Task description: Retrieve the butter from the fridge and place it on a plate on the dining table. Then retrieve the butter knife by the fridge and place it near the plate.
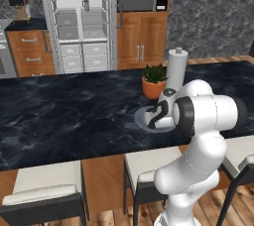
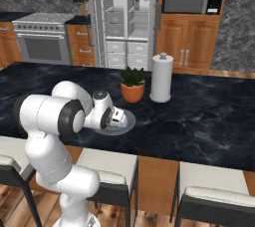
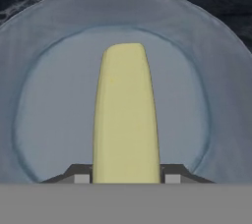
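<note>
The tool (image 3: pixel 126 178) is hanging low over the plate (image 3: pixel 44 70), its two tips pinching the butter (image 3: pixel 125 115), which is pointing down at the plate's middle. The plate is lying on the counter (image 1: pixel 59 116) just in front of the potted plant (image 1: pixel 154 82), with the paper towel roll (image 1: pixel 176 69) standing just beside that plant. Whether the butter is touching the plate is unclear. If it is let go while above the plate, it could tip or slide off toward the plant.
</note>
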Robot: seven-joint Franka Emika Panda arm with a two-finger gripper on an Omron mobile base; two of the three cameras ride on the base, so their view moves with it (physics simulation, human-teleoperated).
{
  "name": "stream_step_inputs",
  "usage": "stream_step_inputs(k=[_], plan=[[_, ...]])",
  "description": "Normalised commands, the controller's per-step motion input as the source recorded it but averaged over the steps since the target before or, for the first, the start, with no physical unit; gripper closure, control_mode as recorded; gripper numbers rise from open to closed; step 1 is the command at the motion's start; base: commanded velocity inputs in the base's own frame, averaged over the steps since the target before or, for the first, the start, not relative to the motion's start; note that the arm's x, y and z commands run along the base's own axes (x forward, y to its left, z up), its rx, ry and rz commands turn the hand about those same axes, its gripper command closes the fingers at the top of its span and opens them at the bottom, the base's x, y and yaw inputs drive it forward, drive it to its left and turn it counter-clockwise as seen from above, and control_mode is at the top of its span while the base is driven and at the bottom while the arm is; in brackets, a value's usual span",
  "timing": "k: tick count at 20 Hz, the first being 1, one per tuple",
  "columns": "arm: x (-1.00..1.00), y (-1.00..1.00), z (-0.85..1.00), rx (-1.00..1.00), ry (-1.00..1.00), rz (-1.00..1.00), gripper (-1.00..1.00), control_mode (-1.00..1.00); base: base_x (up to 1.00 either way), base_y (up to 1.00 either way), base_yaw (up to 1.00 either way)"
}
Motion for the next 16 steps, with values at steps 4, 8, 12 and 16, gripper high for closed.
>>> stream_step_inputs(k=[4,8,12,16], plan=[[0.00,0.00,-0.09,0.00,0.00,0.00,-1.00,-1.00,0.00,0.00,0.00],[0.00,0.00,-0.05,0.00,0.00,0.00,-1.00,-1.00,0.00,0.00,0.00],[0.00,0.00,0.00,0.00,0.00,0.00,-1.00,-1.00,0.00,0.00,0.00],[0.00,0.00,0.00,0.00,0.00,0.00,-1.00,-1.00,0.00,0.00,0.00]])
